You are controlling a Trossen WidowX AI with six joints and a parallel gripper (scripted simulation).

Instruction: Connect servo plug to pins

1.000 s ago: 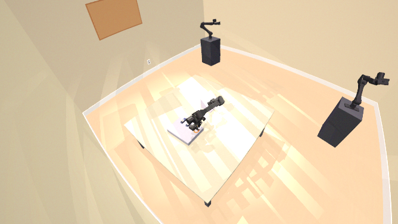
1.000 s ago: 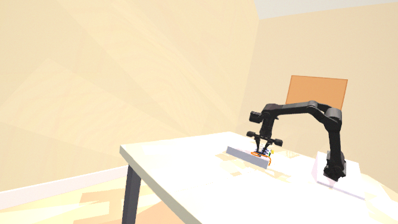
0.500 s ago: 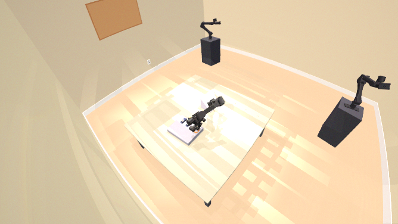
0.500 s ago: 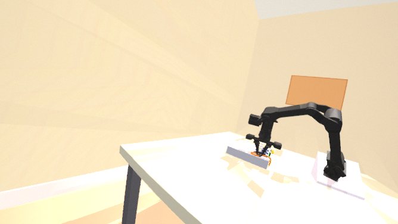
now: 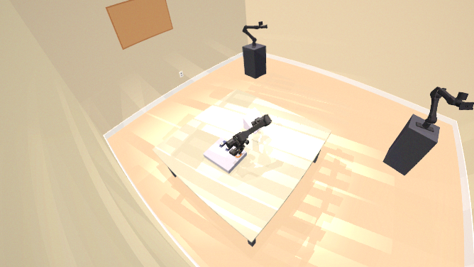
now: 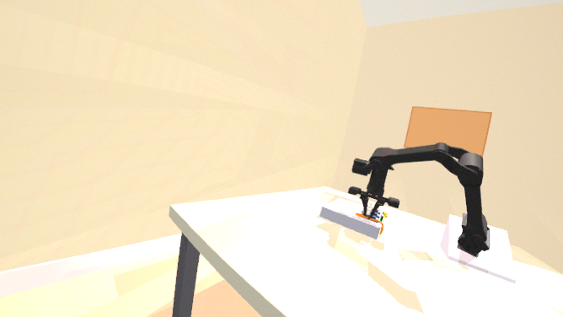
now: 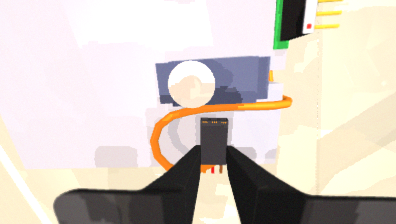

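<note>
The black plug (image 7: 214,140) is between the fingertips of my gripper (image 7: 213,150) (image 6: 369,217), which is shut on it, low over the holder (image 7: 75,120) (image 6: 350,222) (image 5: 221,162). The plug's end with the small square holes faces the servo, up in the wrist view; red and brown wires show at its other end. The orange lead (image 7: 156,137) (image 6: 382,228) loops around the plug's left side and along the servo. The blue-grey servo (image 7: 242,80) with a round white horn (image 7: 191,84) lies just beyond the plug. Yellow pins (image 7: 329,26) stick out to the right at the top right, beside a white band with a red dot (image 7: 309,26).
A green board (image 7: 281,30) with a black header stands at the holder's right edge in the wrist view. The holder lies on the pale table (image 5: 255,213) (image 6: 270,236). Two other arms stand on dark pedestals (image 5: 255,61) (image 5: 411,145) away from the table.
</note>
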